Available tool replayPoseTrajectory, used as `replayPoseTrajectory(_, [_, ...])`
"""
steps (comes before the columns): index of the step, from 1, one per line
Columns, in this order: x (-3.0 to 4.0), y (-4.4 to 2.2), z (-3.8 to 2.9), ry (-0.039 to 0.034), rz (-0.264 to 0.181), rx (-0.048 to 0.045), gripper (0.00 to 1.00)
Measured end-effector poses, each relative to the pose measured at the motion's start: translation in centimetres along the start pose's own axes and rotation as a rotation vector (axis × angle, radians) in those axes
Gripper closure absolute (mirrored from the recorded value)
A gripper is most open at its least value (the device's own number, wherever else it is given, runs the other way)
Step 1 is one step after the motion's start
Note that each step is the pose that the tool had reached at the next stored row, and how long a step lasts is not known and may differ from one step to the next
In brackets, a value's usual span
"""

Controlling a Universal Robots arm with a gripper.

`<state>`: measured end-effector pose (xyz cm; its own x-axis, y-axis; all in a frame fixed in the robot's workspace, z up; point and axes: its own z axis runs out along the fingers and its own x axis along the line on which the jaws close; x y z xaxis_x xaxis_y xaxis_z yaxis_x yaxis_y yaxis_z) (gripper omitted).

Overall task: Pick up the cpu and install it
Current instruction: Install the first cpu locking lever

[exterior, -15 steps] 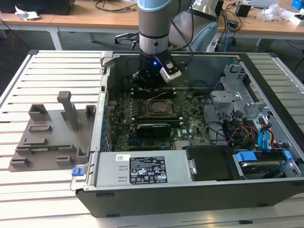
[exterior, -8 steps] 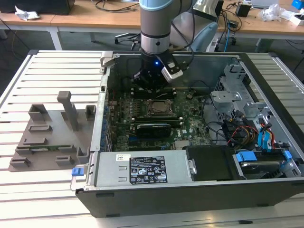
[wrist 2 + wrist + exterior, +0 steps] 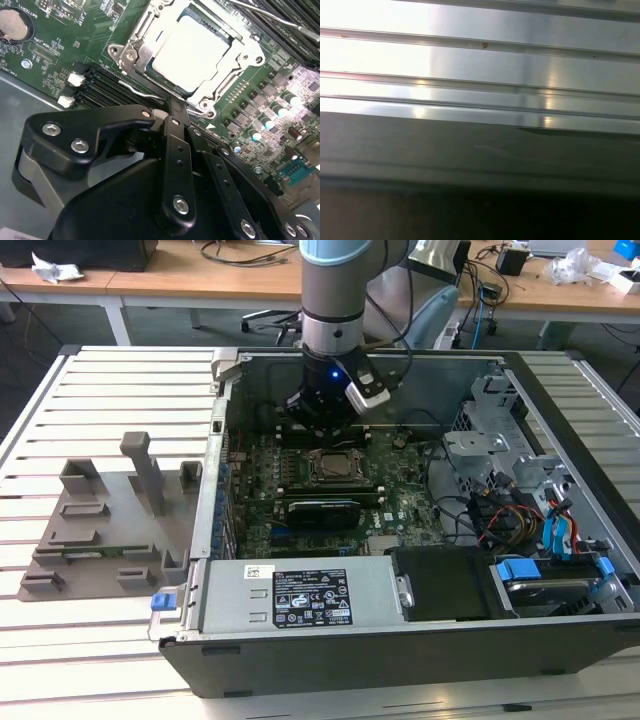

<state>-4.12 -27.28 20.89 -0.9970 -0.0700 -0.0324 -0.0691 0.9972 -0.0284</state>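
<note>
A slatted metal table (image 3: 110, 390) filled the exterior view, with wooden desks (image 3: 200, 280) behind it and an open computer case (image 3: 400, 640) lying on it. On the exterior view's left of the case sat a grey fixture (image 3: 110, 530) with upright posts. Inside the case lay the green motherboard (image 3: 260, 525), with a labelled power supply (image 3: 300, 595) along the near wall and drive cages with red and blue cables (image 3: 540, 525) toward the exterior view's right. The arm (image 3: 335, 300) came down from above into the case, and its gripper (image 3: 325, 425) hung just over the board at the far edge of the socket (image 3: 335, 468). The cpu (image 3: 192, 52) sat in the socket, its pale metal top showing flat within the silvery frame (image 3: 135, 47) in the second wrist view; in the exterior view it appeared as a small pale square (image 3: 336, 467) in the socket's middle. In the second wrist view the black fingers (image 3: 175, 150) met at a narrow tip beside the frame's near edge, drawn together and holding nothing, apart from the cpu. Dark memory slots (image 3: 105, 85) ran beside the socket, and a round coin battery (image 3: 12, 25) sat at the board's corner. The first wrist view showed bright metal slats (image 3: 480, 60) above a dark case wall (image 3: 480, 160).
</note>
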Motion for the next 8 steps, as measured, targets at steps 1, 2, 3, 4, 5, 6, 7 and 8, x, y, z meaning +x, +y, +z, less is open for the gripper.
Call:
replayPoseTrajectory(1, [-0.09,0.00,0.03,0.0000,0.000,0.0001,0.89])
replayPoseTrajectory(2, [-0.18,-0.01,0.06,0.0001,0.000,0.0002,0.89])
replayPoseTrajectory(3, [-0.29,-0.02,0.09,0.0001,0.000,0.0005,0.89])
replayPoseTrajectory(4, [-0.47,-0.03,0.14,0.0002,0.000,0.0008,0.89])
replayPoseTrajectory(5, [-0.62,-0.03,0.18,0.0003,0.000,0.0009,0.89])
replayPoseTrajectory(6, [-0.73,-0.04,0.21,0.0003,0.000,0.0010,0.89])
replayPoseTrajectory(7, [-0.93,-0.04,0.26,0.0007,0.000,0.0011,0.89])
replayPoseTrajectory(8, [-1.05,-0.05,0.29,0.0008,0.000,0.0012,0.89])
